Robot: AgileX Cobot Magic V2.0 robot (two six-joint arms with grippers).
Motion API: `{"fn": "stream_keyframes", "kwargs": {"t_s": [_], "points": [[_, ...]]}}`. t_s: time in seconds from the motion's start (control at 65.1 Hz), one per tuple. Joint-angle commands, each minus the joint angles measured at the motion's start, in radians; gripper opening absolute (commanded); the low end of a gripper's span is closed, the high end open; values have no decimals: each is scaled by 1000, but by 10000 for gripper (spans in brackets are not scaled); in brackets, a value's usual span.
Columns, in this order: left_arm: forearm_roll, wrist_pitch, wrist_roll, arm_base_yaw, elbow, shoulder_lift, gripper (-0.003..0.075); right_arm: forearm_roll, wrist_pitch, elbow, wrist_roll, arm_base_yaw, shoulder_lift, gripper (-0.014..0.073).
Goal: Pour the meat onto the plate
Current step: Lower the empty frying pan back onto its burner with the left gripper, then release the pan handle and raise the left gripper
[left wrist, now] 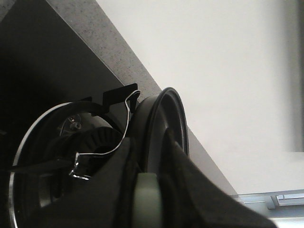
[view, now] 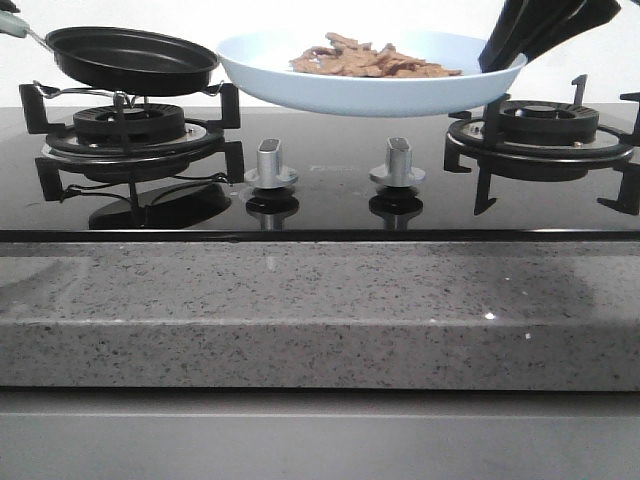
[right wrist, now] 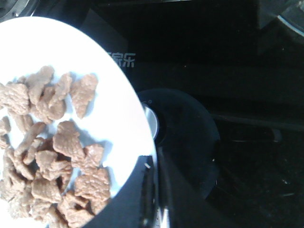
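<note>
Above the stove, the right gripper [right wrist: 154, 199] pinches the plate [view: 380, 95] rim and the left gripper [left wrist: 149, 190] clamps the pan [view: 130, 58] handle; any tilt could spill the meat [view: 370, 60].

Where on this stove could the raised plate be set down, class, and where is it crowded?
The right burner grate sits bare under the right gripper, which holds the plate of meat. The black glass in front of the two knobs is also bare. The left burner is crowded: the frying pan hangs over it.
</note>
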Motion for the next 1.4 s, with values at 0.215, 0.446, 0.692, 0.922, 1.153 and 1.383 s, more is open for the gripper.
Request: {"fn": "stream_keyframes", "kwargs": {"t_s": [0.215,0.446,0.692,0.922,1.153,1.383], "points": [[-63,16,-15,11,-34,-46,-20,35,-46,-27,-3,-5,-38,-69],[2,20,-15,13,-34,-46,-15,35,-46,-27,-3,-5,-38,-69],[17,37,-10,13,-34,-46,280,35,-46,-27,-3,-5,-38,-69],[124,34,-8,32,-65,-48,445,35,-46,-27,-3,-5,-38,-69],[365,68,-55,82,-158,-81,445,35,-46,-27,-3,-5,-38,-69],[778,40,-227,87,-239,-197,443,35,-46,-27,-3,-5,-38,-69]]}}
